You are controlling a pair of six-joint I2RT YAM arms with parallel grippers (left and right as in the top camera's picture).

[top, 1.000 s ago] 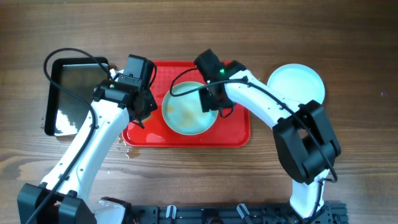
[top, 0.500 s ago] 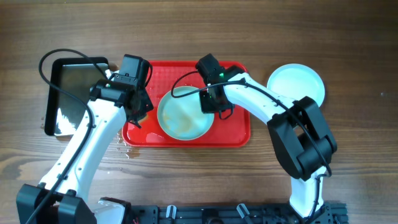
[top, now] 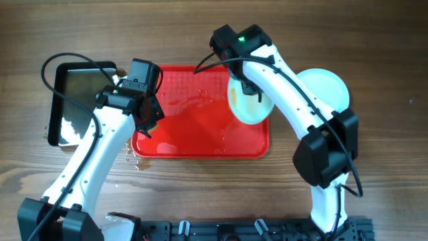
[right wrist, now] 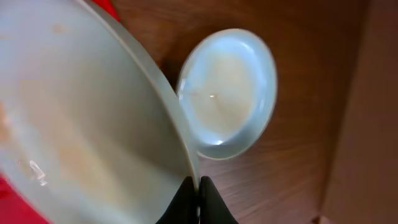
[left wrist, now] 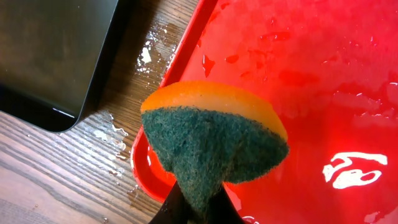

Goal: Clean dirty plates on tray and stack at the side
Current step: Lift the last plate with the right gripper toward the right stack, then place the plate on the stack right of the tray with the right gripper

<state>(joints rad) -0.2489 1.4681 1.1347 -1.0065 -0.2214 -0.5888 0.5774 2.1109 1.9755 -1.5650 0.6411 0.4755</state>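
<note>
Brown wood grain runs right across the tabletop (top: 381,181), and we find the red tray (top: 194,124) lying about midway between the left and right edges, its floor glistening wet. At the tray's right end we see the right hand (right wrist: 198,200) with its fingers pressed together on the rim of a plate (top: 245,107), pinching it from both faces. That plate is steeply tilted over the tray's right end; whether its low edge touches the tray, we cannot tell. From the wrist camera we pick out faint brownish traces on its pale inner face. Further toward the right edge, a second plate (top: 329,84) lies flat on the wood, near the tray, pale and glossy. Now to the other side: the left hand (left wrist: 198,210) is clamped on a sponge (left wrist: 214,140), orange on top with a dark green scouring face turned to the lens, poised over the tray's left rim. Beside that end, toward the left edge, sits a black pan (top: 80,90), and we spot splashes of water (left wrist: 118,134) on the wood between pan and tray.
</note>
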